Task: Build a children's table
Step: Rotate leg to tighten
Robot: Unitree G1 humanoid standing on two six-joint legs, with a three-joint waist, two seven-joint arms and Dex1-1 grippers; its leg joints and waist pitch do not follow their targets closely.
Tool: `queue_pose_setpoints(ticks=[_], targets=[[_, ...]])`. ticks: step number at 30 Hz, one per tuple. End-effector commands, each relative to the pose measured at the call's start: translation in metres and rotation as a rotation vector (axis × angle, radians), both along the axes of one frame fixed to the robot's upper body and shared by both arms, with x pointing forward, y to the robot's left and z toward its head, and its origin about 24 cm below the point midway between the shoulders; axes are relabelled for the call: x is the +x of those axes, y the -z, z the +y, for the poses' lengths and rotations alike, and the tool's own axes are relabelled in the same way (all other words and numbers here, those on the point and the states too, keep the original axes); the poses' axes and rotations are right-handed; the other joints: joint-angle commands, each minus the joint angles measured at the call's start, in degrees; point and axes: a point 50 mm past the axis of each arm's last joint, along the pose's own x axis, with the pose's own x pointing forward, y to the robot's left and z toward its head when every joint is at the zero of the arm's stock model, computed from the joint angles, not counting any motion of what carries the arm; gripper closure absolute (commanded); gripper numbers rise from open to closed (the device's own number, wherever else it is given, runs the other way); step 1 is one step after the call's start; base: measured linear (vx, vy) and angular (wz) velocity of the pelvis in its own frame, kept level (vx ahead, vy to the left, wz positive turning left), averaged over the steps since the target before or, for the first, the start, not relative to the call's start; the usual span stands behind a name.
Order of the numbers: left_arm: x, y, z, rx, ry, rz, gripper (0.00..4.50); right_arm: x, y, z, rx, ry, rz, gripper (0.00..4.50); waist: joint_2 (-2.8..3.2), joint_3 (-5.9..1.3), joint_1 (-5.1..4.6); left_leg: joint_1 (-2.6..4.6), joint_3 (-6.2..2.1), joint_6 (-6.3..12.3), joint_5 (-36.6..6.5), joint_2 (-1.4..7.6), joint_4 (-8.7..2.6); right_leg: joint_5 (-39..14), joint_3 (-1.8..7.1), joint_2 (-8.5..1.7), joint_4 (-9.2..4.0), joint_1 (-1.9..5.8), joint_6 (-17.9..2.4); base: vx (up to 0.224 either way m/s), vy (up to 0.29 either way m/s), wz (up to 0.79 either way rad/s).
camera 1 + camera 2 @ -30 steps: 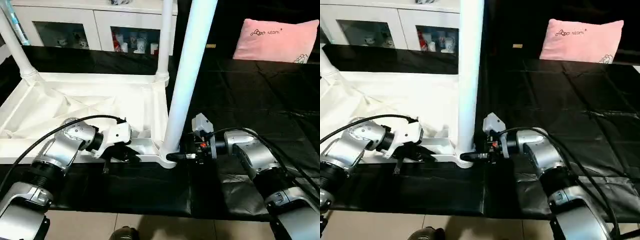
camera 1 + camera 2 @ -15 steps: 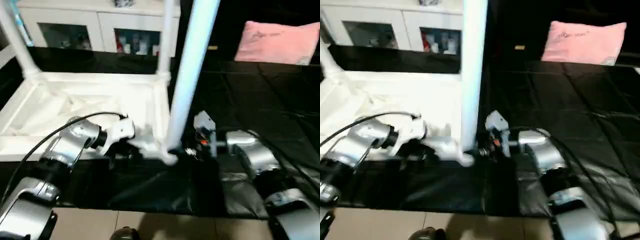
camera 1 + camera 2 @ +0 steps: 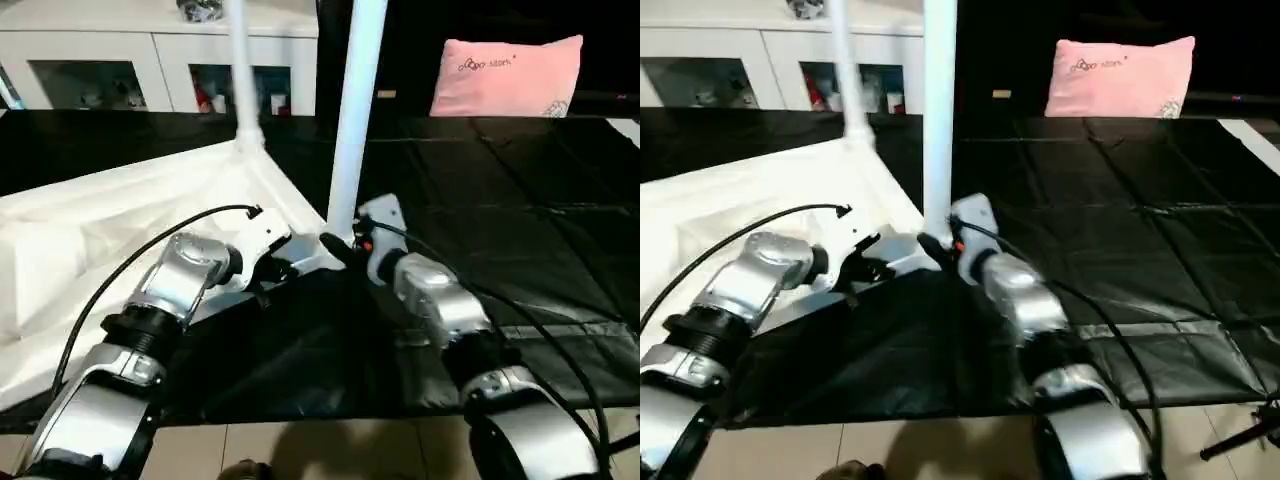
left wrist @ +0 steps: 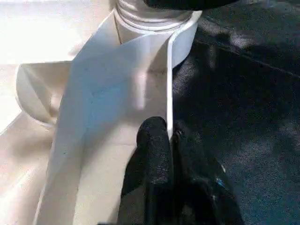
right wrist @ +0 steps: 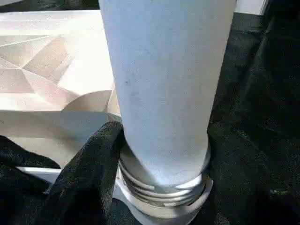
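Note:
The white tabletop lies upside down and askew on the black sheet, ribbed underside up. One white leg stands in its far corner socket. Another leg stands in the near corner socket, its threaded base showing at the collar. My right gripper is shut on this leg just above the socket, one black finger on each side. My left gripper is shut on the tabletop's thin rim right beside that corner, its fingers pinching the wall.
A white glass-door cabinet stands along the back. A pink pillow lies at the back right on the black sheet. Pale floor tiles border the sheet's near edge.
The tabletop has swung round on the sheet, its near corner moving away from me, with both grippers still on it. The camera has also shifted.

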Motion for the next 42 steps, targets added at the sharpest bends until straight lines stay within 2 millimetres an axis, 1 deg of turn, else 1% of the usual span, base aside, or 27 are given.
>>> queue_pose_setpoints(ticks=[1, 2, 3, 4, 5, 6, 7, 8, 9, 11, 12, 14, 16, 17, 18, 19, 20, 25, 27, 29, 31, 33, 34, 36, 37, 41, 42], targets=[[0.009, -0.019, -0.008, -0.011, 0.021, -0.094, 4.50, -0.009, 0.014, 0.006, -0.003, -0.067, 0.068, 1.27, 0.96, -3.79, -0.02, 3.46, -2.76, -6.63, -28.32, 3.06, -5.59, -13.45, 0.99, -1.87, -5.00, 0.04, -9.55, 0.000, 0.000, 0.00], [0.009, -0.019, -0.007, -0.008, 0.025, -0.091, 4.50, -0.008, 0.013, 0.003, 0.004, -0.068, 0.067, 1.06, 0.99, -3.79, 0.03, 3.45, -2.80, -6.59, -28.31, 3.06, -5.59, -13.47, 0.98, -1.90, -4.98, 0.09, -9.55, 0.000, 0.000, 0.00], [0.008, -0.018, -0.006, -0.003, 0.039, -0.090, 4.50, -0.008, 0.010, -0.003, 0.012, -0.082, 0.049, 1.06, 0.86, -3.79, 0.13, 3.45, -2.75, -6.25, -28.13, 3.07, -5.56, -13.46, 0.98, -1.89, -5.07, 0.20, -9.38, 0.000, 0.000, 0.00], [0.007, -0.017, -0.005, 0.000, 0.048, -0.089, 4.50, -0.007, 0.008, -0.007, 0.016, -0.091, 0.036, 0.87, 0.83, -3.82, 0.25, 3.46, -2.67, -5.97, -27.49, 3.11, -5.51, -12.69, 1.04, -1.93, -5.04, 0.23, -9.45, 0.000, 0.000, 0.00], [0.006, -0.017, -0.004, 0.001, 0.071, -0.089, 4.50, -0.007, 0.005, -0.013, 0.015, -0.102, 0.025, 0.87, 0.94, -3.82, 0.29, 3.33, -2.70, -5.88, -27.03, 3.11, -5.51, -12.24, 1.05, -1.95, -4.98, 0.32, -9.53, 0.000, 0.000, 0.00], [0.004, -0.015, -0.002, -0.003, 0.102, -0.079, 4.50, -0.006, 0.001, -0.025, 0.013, -0.111, 0.001, 0.84, 0.83, -3.87, 0.41, 3.22, -2.60, -5.52, -25.98, 3.09, -5.47, -11.40, 1.03, -1.88, -4.94, 0.48, -9.47, 0.000, 0.000, 0.00], [0.003, -0.015, -0.001, -0.003, 0.117, -0.077, 4.50, -0.006, 0.000, -0.028, 0.012, -0.118, -0.005, 0.69, 0.75, -3.95, 0.50, 3.16, -2.66, -5.30, -25.35, 3.10, -5.46, -10.89, 0.99, -1.92, -4.91, 0.69, -9.43, 0.000, 0.000, 0.00], [0.001, -0.014, 0.000, -0.005, 0.162, -0.073, 4.50, -0.006, -0.005, -0.039, 0.009, -0.146, -0.027, 0.57, 0.73, -4.02, 0.67, 3.22, -2.50, -4.57, -24.24, 3.15, -5.32, -10.00, 0.95, -1.84, -4.91, 0.67, -9.83, 0.000, 0.000, 0.00], [0.001, -0.014, 0.000, -0.005, 0.162, -0.073, 4.50, -0.006, -0.005, -0.039, 0.009, -0.146, -0.027, 0.57, 0.73, -4.02, 0.67, 3.22, -2.50, -4.57, -24.24, 3.15, -5.32, -10.00, 0.95, -1.84, -4.91, 0.67, -9.83, 0.000, 0.000, 0.00], [-0.005, -0.013, 0.003, -0.010, 0.256, -0.074, 4.50, -0.010, -0.011, -0.053, 0.001, -0.218, -0.062, 0.41, 0.71, -4.37, 0.94, 3.10, -2.27, -3.43, -20.24, 3.12, -5.10, -5.34, 0.86, -1.82, -4.48, 1.12, -10.86, 0.000, 0.000, 0.00], [-0.008, -0.013, 0.004, -0.009, 0.291, -0.070, 4.50, -0.011, -0.013, -0.058, -0.001, -0.245, -0.070, 0.41, 0.71, -4.46, 1.31, 2.98, -2.15, -2.03, -17.88, 3.14, -4.86, -2.20, 0.73, -1.73, -4.35, 1.41, -11.36, 0.000, 0.000, 0.00], [-0.010, -0.012, 0.005, 0.000, 0.331, -0.070, 4.50, -0.013, -0.015, -0.063, -0.004, -0.276, -0.077, 0.31, 0.83, -4.53, 1.56, 2.81, -1.96, -0.89, -14.63, 3.18, -4.64, 1.98, 0.49, -1.52, -3.75, 1.55, -12.54, 0.000, 0.000, 0.00], [-0.014, -0.010, 0.008, 0.027, 0.399, -0.056, 4.50, -0.019, -0.018, -0.072, -0.021, -0.371, -0.072, 0.12, 0.90, -4.47, 2.09, 2.88, -1.75, 0.03, -14.60, 3.28, -4.50, 2.13, 0.39, -1.51, -3.67, 1.53, -13.50, 0.000, 0.000, 0.00], [-0.016, -0.010, 0.010, 0.031, 0.448, -0.041, 4.50, -0.024, -0.021, -0.079, -0.045, -0.451, -0.063, 0.05, 0.90, -4.45, 2.29, 3.00, -1.74, -0.01, -15.00, 3.35, -4.51, 1.56, 0.40, -1.55, -3.75, 1.48, -13.50, 0.000, 0.000, 0.00], [-0.017, -0.010, 0.010, 0.025, 0.470, -0.035, 4.50, -0.025, -0.022, -0.080, -0.049, -0.477, -0.060, 0.05, 0.93, -4.40, 2.66, 3.21, -1.68, -0.11, -15.79, 3.48, -4.57, 0.58, 0.42, -1.59, -3.85, 1.41, -13.46, 0.000, 0.000, 0.00], [-0.018, -0.011, 0.010, 0.022, 0.488, -0.027, 4.50, -0.026, -0.023, -0.082, -0.054, -0.497, -0.059, 0.05, 0.91, -4.35, 2.73, 3.17, -1.70, -0.52, -16.41, 3.51, -4.70, -0.23, 0.43, -1.62, -3.82, 1.39, -13.64, 0.000, 0.000, 0.00], [-0.019, -0.011, 0.011, 0.021, 0.498, -0.021, 4.50, -0.027, -0.024, -0.082, -0.057, -0.507, -0.059, 0.05, 0.98, -4.31, 2.78, 3.21, -1.70, -0.88, -17.05, 3.54, -4.78, -1.04, 0.43, -1.65, -3.85, 1.28, -13.72, 0.000, 0.000, 0.00], [-0.025, -0.012, 0.010, 0.049, 0.624, 0.016, 4.50, -0.039, -0.027, -0.082, -0.088, -0.719, -0.010, 0.05, 0.85, -3.97, 2.96, 3.49, -1.85, -3.40, -22.87, 3.68, -5.26, -8.18, 0.63, -1.94, -4.44, 0.94, -13.09, 0.000, 0.000, 0.00], [-0.025, -0.013, 0.010, 0.051, 0.640, 0.020, 4.50, -0.041, -0.028, -0.081, -0.096, -0.755, -0.007, 0.05, 0.75, -3.92, 3.02, 3.40, -1.95, -3.81, -23.47, 3.73, -5.37, -9.57, 0.71, -2.14, -4.50, 0.90, -12.62, 0.000, 0.000, 0.00], [-0.026, -0.013, 0.009, 0.052, 0.655, 0.024, 4.50, -0.043, -0.028, -0.080, -0.100, -0.787, 0.006, 0.05, 0.80, -3.89, 2.97, 3.57, -1.96, -4.50, -24.33, 3.76, -5.43, -10.72, 0.74, -2.11, -4.58, 0.61, -12.59, 0.000, 0.000, 0.00], [-0.026, -0.014, 0.007, 0.053, 0.676, 0.022, 4.50, -0.045, -0.025, -0.077, -0.105, -0.835, 0.031, 0.05, 0.69, -3.90, 2.98, 3.51, -2.01, -4.67, -24.48, 3.76, -5.50, -11.08, 0.73, -2.14, -4.57, 0.69, -12.59, 0.000, 0.000, 0.00], [-0.025, -0.015, 0.005, 0.051, 0.687, 0.021, 4.50, -0.047, -0.023, -0.075, -0.104, -0.858, 0.045, 0.05, 0.84, -3.94, 2.99, 3.55, -2.02, -4.83, -24.32, 3.82, -5.51, -10.37, 0.72, -2.12, -4.49, 0.58, -12.69, 0.000, 0.000, 0.00], [-0.025, -0.015, 0.005, 0.051, 0.687, 0.021, 4.50, -0.047, -0.023, -0.075, -0.104, -0.858, 0.045, 0.30, 0.77, -3.97, 2.99, 3.56, -1.97, -4.78, -23.98, 3.79, -5.48, -9.66, 0.73, -2.09, -4.46, 0.61, -12.84, 0.000, 0.000, 0.00], [-0.025, -0.015, 0.004, 0.048, 0.694, 0.021, 4.50, -0.048, -0.021, -0.074, -0.099, -0.870, 0.061, 0.30, 0.81, -4.04, 3.04, 3.53, -1.95, -4.61, -23.50, 3.76, -5.41, -8.97, 0.72, -2.10, -4.37, 0.68, -12.99, 0.000, 0.000, 0.00], [-0.026, -0.015, 0.004, 0.047, 0.696, 0.022, 4.50, -0.048, -0.021, -0.074, -0.099, -0.874, 0.065, 0.56, 0.83, -4.06, 3.18, 3.53, -1.91, -4.49, -22.89, 3.75, -5.39, -8.18, 0.71, -2.07, -4.33, 0.68, -13.16, 0.000, 0.000, 0.00], [-0.027, -0.014, 0.004, 0.047, 0.706, 0.027, 4.50, -0.049, -0.019, -0.073, -0.087, -0.887, 0.080, 0.74, 0.87, -4.13, 3.43, 3.53, -1.85, -4.07, -21.94, 3.73, -5.30, -6.85, 0.67, -2.05, -4.21, 0.76, -13.41, 0.000, 0.000, 0.00], [-0.027, -0.014, 0.004, 0.048, 0.707, 0.028, 4.50, -0.049, -0.019, -0.073, -0.085, -0.889, 0.084, 0.91, 0.85, -4.11, 3.45, 3.48, -1.84, -4.05, -21.92, 3.71, -5.31, -6.80, 0.66, -2.04, -4.19, 0.79, -13.49, 0.000, 0.000, 0.00]])
